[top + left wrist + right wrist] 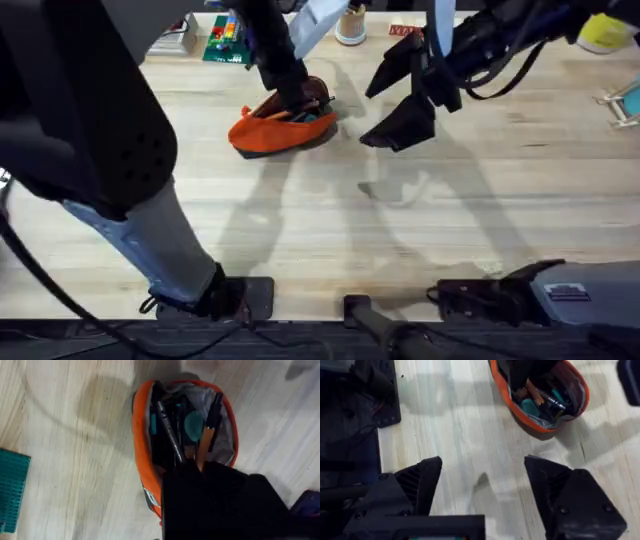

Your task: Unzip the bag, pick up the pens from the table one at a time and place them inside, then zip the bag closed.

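- Arm bases sit at the near edge of the bench [330,240] in the overhead view; a white label on the right base has print too small to read.
- Left arm rises close under the camera, large, dark and blurred, hiding the near-left of the bench.
- Right gripper [482,485] hangs over bare wood near the bag, apart from it; its jaws stand wide open with nothing between them. In the overhead view it shows at [405,100].
- Bag [283,122] lies on the bench in the middle, toward the far side, mouth unzipped and gaping, grey lining showing.
- Left gripper [295,95] is down at the bag's mouth. Its fingers are a dark mass in the wrist view, and the jaws are shut.
- Inside the bag [185,435]: a dark pen [169,430], an orange pen [206,442] with a dark end, and a teal piece [194,425]. Their lower ends are cut off by the gripper.
- A small tag on the bag's orange side by the gripper carries marks that cannot be read.
- A teal object [12,485] lies on the wood beside the bag, cut off at the frame edge.
- Far edge: a red item [405,31] with white lettering, not legible, and a colourful box [225,38].
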`<act>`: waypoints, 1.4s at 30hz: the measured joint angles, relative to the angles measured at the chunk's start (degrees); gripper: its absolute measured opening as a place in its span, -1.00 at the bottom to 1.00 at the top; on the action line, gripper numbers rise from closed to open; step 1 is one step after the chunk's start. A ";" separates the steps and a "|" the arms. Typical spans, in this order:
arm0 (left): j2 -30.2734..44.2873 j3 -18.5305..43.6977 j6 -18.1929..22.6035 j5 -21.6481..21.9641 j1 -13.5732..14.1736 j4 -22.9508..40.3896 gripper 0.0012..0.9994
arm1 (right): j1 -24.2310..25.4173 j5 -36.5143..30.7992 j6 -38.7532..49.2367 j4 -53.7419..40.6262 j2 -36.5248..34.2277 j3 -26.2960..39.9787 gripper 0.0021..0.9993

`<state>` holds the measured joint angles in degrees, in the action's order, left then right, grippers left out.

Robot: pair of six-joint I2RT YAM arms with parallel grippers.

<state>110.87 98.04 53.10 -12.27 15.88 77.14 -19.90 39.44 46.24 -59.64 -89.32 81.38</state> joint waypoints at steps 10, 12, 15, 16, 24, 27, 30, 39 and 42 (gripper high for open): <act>0.07 0.00 0.00 0.07 0.00 1.31 -0.92 | 0.00 0.00 0.00 0.00 0.00 0.00 0.99; 0.06 0.00 0.00 0.08 0.00 1.60 -0.92 | 0.00 0.00 0.00 0.00 0.00 0.00 0.99; 0.06 0.00 0.00 0.09 0.00 1.73 -0.92 | 0.00 0.00 0.00 0.00 0.00 0.00 0.99; 0.07 0.00 0.00 0.09 0.00 1.73 -0.92 | 0.00 0.00 0.00 0.00 0.00 0.00 0.99; 0.06 0.00 -0.20 0.28 0.00 1.75 0.38 | 0.00 0.00 0.00 0.00 0.00 0.00 0.99; 0.07 0.00 -0.49 0.28 0.00 2.02 0.97 | 0.00 0.00 0.00 0.00 0.00 0.00 0.99; 0.07 0.00 -0.55 0.28 0.02 2.10 0.99 | 0.00 0.00 0.00 0.00 0.00 0.00 0.99; 0.07 1.84 -0.55 0.28 0.11 6.36 0.99 | 0.00 0.00 0.00 0.00 0.00 0.00 0.99; 0.07 5.16 -0.59 0.37 0.11 9.71 0.99 | 0.00 0.00 0.00 0.00 0.00 0.00 0.99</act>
<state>110.93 103.20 52.51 -11.90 15.99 86.85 -19.90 39.44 46.24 -59.64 -89.32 81.38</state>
